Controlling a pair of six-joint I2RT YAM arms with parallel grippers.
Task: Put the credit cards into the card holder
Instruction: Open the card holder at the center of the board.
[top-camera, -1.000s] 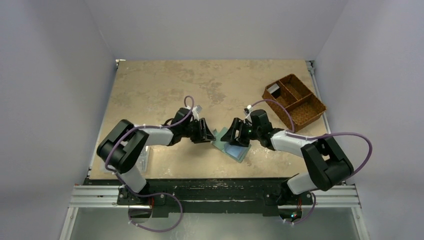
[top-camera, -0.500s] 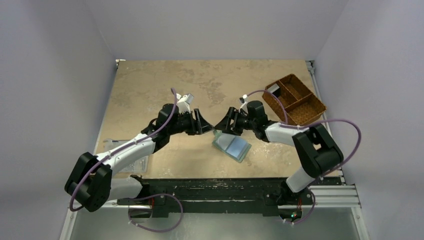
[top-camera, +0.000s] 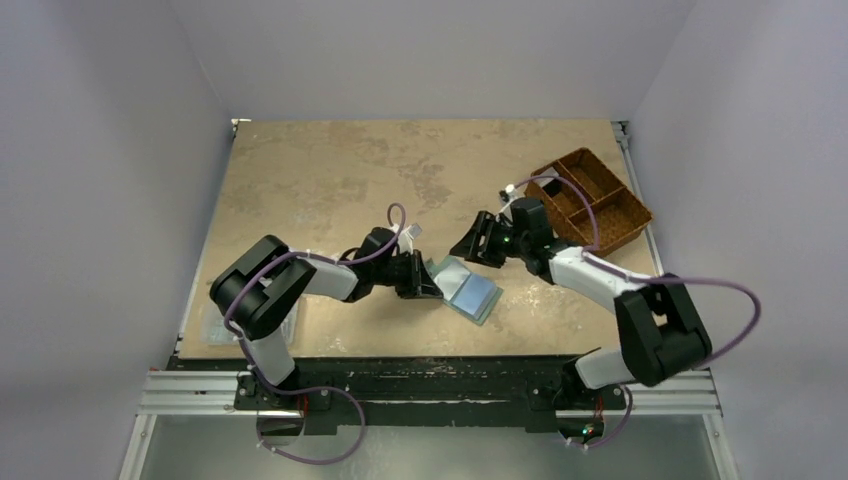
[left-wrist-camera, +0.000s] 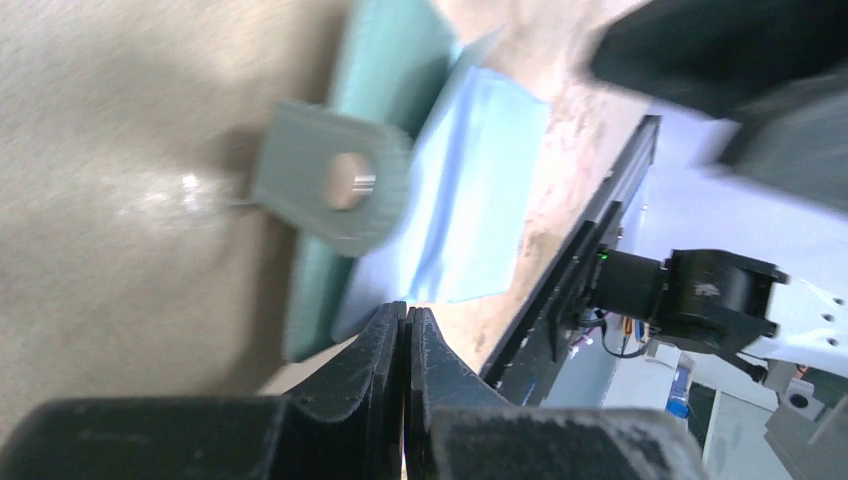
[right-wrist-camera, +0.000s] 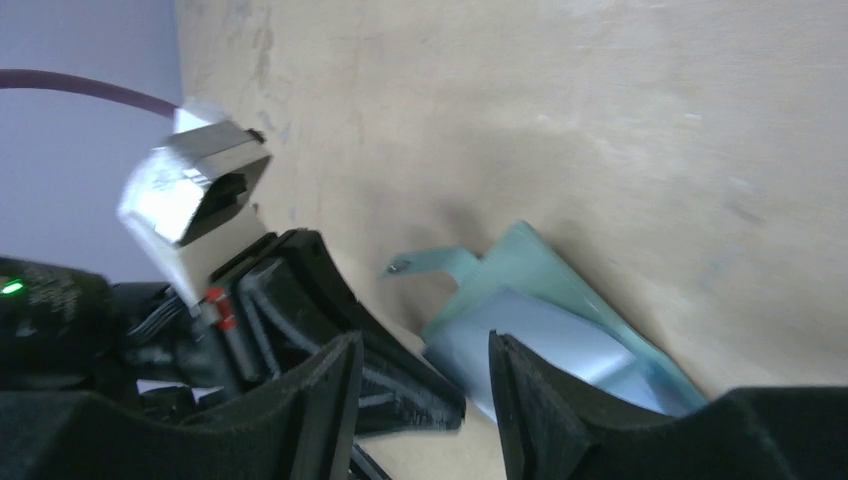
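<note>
Left wrist view shows you the left gripper (left-wrist-camera: 405, 318), fingers together on the edge of the open wallet (left-wrist-camera: 478, 185) lying on the table (left-wrist-camera: 110, 130), the right gripper (right-wrist-camera: 425, 345) nearby with fingers apart

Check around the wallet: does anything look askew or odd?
The card holder lies open and skewed, its snap tab sticking out sideways. The left gripper is shut on its edge. No credit cards show in any view.

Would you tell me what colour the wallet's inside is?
Pale blue; the wallet shows best in the left wrist view.
</note>
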